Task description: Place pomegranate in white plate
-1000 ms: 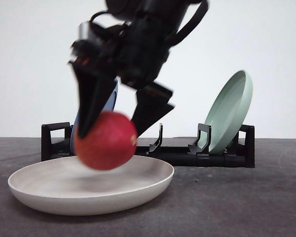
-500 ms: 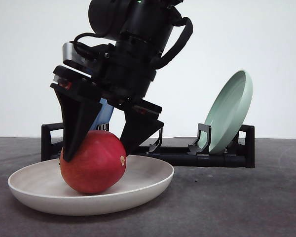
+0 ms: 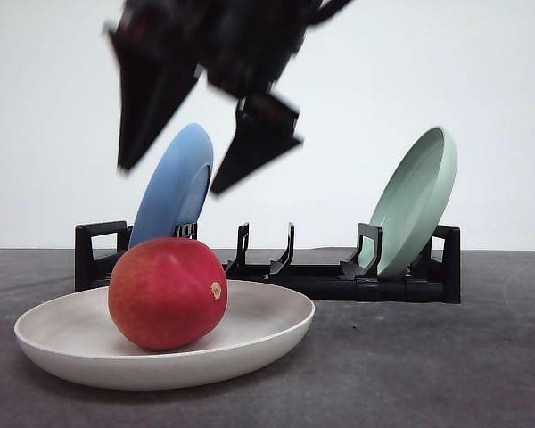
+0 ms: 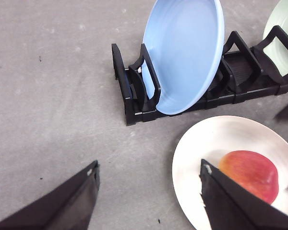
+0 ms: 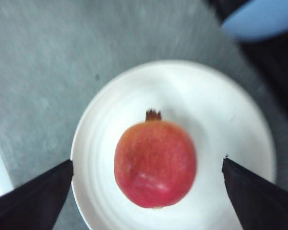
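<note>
**Pomegranate down, gripper clear above the white plate**

From my remote seat, the pomegranate [image 3: 168, 292] sits in the white plate [image 3: 276, 332], near the dish's centre, nub turned toward 3 o'clock in the front view. My right gripper [image 3: 205, 134] hangs blurred directly above at 12 o'clock, jaws spread wide, touching nothing. The left gripper [image 4: 149, 191] is also spread and empty, the plate near one of its fingers. Behind, at the fruit's 12 o'clock, a black rack [image 3: 339, 281] holds a blue plate [image 3: 174, 187] and a pale green plate [image 3: 419, 201] on edge. I judge the placing done and the retreat in hand. Next calls for lifting straight away, clear of the rack.
</note>
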